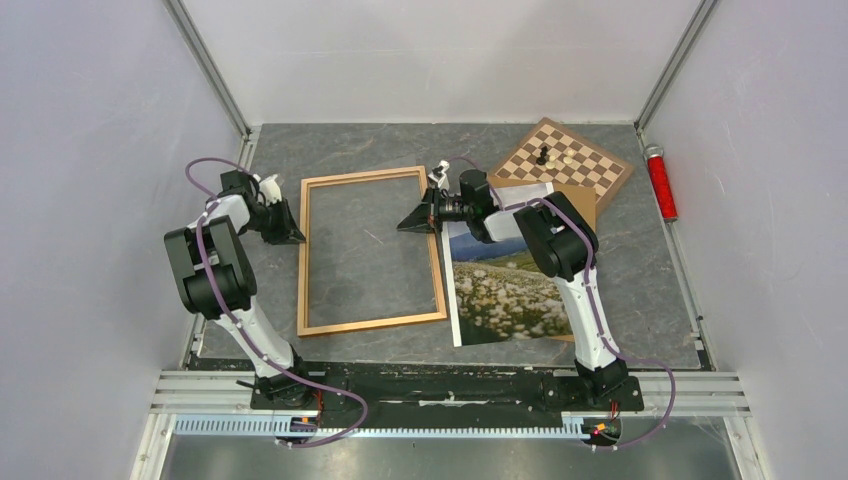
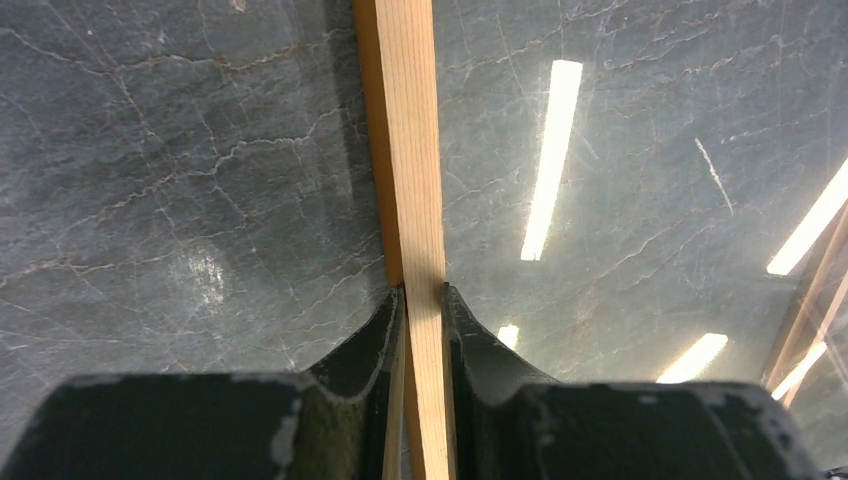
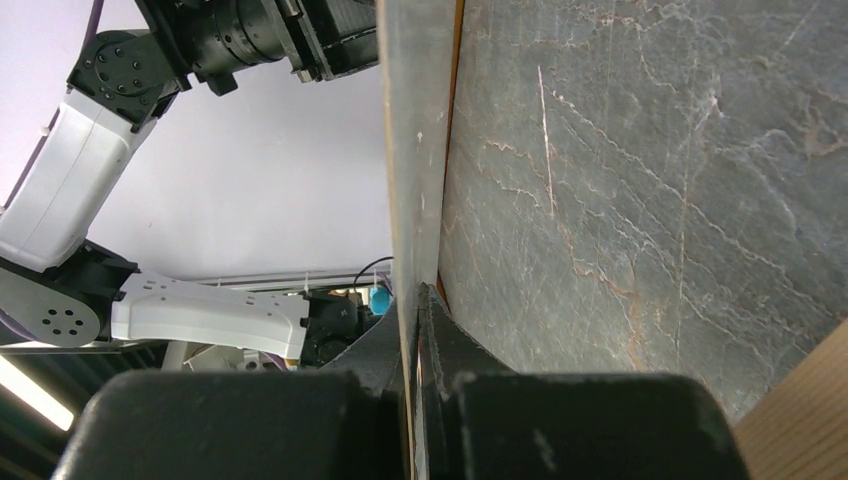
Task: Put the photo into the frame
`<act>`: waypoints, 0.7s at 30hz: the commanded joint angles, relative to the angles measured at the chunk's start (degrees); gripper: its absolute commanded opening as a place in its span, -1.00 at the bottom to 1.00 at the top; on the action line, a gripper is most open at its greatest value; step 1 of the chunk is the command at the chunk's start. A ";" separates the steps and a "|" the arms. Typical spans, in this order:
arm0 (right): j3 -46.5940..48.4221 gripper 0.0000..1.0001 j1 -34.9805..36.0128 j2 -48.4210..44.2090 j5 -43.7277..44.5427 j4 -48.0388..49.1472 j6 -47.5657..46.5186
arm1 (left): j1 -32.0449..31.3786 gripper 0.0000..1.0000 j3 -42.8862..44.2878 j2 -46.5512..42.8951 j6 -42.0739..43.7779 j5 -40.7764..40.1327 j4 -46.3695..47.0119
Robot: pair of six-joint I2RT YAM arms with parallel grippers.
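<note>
- Left claw (image 2: 422, 305) is nearly closed, pinching the left rail of the frame (image 1: 303, 270).
- Right claw (image 3: 420, 310) is fully closed on a thin edge at the frame's right rail.
- I see the frame on the worktop (image 1: 650, 300), no print inside.
- I see the photo (image 1: 510, 290) face up just right of the frame, not inserted; I judge the task barely started.

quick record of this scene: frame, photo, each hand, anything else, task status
frame: left of the photo, no photo in it
photo: face up, right of the frame
left hand: shut on the frame's left rail
right hand: shut on a thin edge at the frame's right rail
chessboard: back right, beyond the photo
status: photo not yet in frame
</note>
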 commanded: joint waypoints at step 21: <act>2.17 -1.00 1.02 -1.91 1.25 -8.57 -6.48 | -0.59 -0.60 1.94 0.18 1.51 4.30 -0.13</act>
